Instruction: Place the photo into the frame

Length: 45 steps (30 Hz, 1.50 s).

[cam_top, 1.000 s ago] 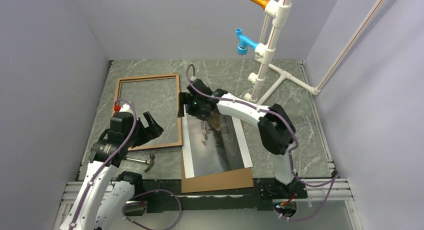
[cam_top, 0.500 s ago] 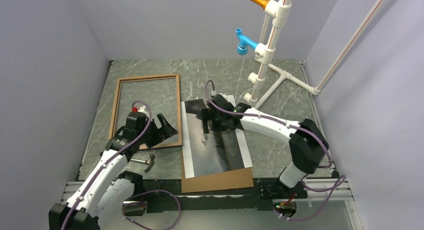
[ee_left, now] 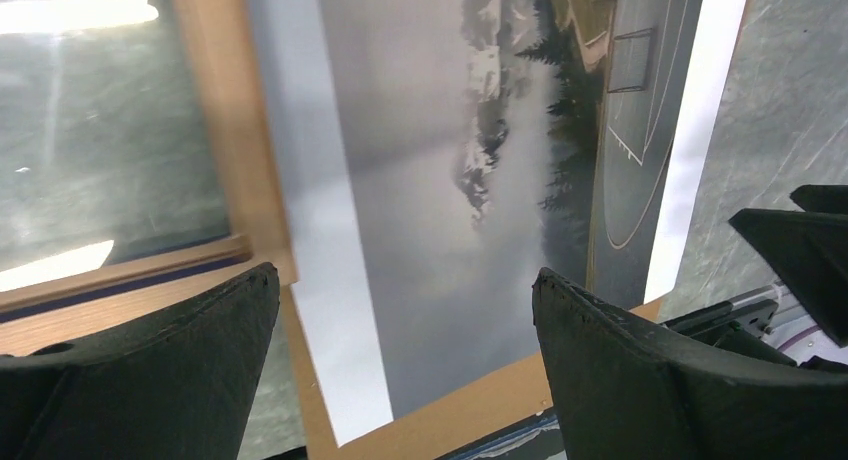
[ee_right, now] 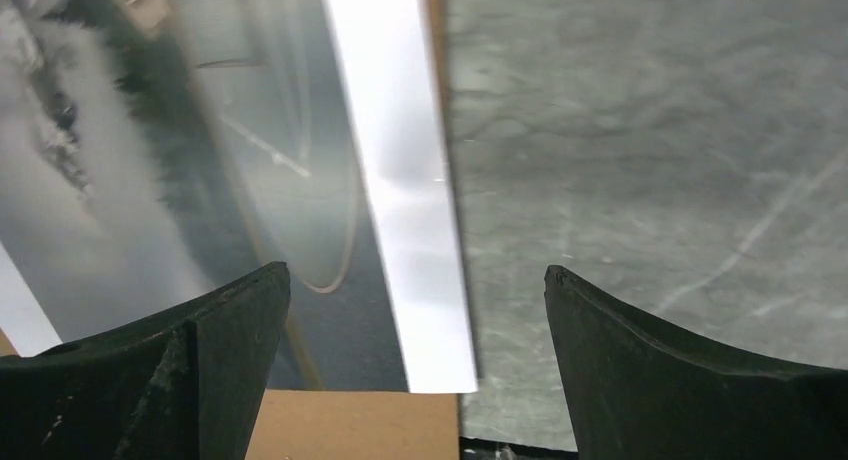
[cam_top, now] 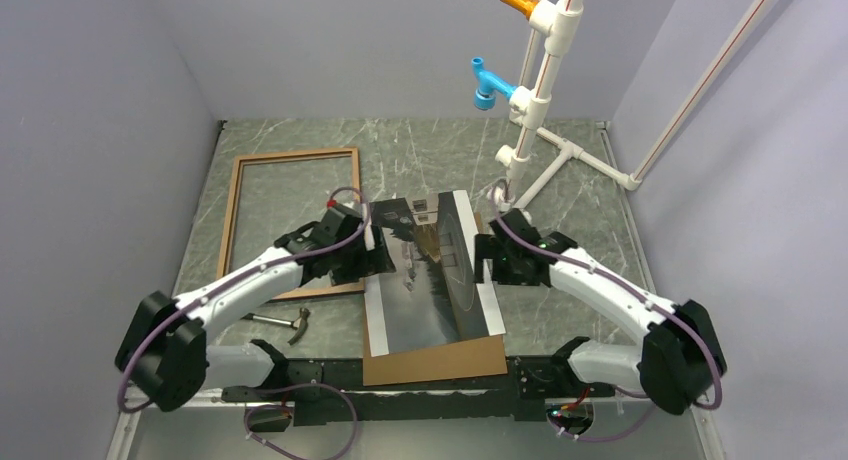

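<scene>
One photo (cam_top: 425,290), one frame (cam_top: 236,220), one hammer (cam_top: 290,324); left gripper (ee_left: 405,278) and right gripper (ee_right: 417,272) both spread wide, holding nothing.

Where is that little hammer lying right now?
Seen from overhead, the hammer lies at the near left, just in front of the frame's near rail and left of the photo.

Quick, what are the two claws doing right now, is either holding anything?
Left claw: open, holding nothing, over the photo's left edge.
Right claw: open, holding nothing, over the photo's right edge.
</scene>
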### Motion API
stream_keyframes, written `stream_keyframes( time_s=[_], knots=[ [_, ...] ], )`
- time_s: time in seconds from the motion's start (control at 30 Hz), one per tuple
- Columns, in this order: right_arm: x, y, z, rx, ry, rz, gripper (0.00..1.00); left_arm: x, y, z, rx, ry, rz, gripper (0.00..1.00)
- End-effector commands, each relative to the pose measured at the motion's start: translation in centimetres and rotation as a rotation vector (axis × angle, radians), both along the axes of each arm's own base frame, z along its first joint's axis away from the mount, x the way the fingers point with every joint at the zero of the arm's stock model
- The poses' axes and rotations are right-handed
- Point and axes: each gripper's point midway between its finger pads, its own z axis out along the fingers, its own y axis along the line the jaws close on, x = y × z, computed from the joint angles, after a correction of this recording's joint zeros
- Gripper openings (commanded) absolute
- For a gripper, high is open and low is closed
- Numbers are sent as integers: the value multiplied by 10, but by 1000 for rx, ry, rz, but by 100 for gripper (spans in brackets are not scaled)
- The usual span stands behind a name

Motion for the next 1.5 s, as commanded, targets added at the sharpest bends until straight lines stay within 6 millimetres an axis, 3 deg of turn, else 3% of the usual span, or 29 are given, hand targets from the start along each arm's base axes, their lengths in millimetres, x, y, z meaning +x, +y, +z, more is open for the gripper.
stream_keyframes(
  time_s=[0.0,0.17,0.5,0.63,0.83,1.0,1.2,1.47],
  knots=[
    [-10,-18,3,85,19,-44,97,19,-31,13,17,-47,-28,99],
    [-15,-25,-11,137,74,-111,94,15,-59,-6,79,24,-101,96],
    [-34,-7,-40,317,219,-98,85,13,-69,-43,179,97,-127,92],
    [-41,7,-36,410,242,-65,66,12,-71,-54,188,119,-136,91],
    [-39,9,-22,416,234,-35,54,11,-72,-64,197,137,-143,89],
    [-32,10,1,417,183,-17,47,11,-72,-65,200,140,-145,88],
    [-30,9,15,427,132,-12,41,11,-74,-66,203,141,-150,88],
    [-32,25,7,539,145,20,44,10,-73,-68,210,147,-154,87]
  ],
)
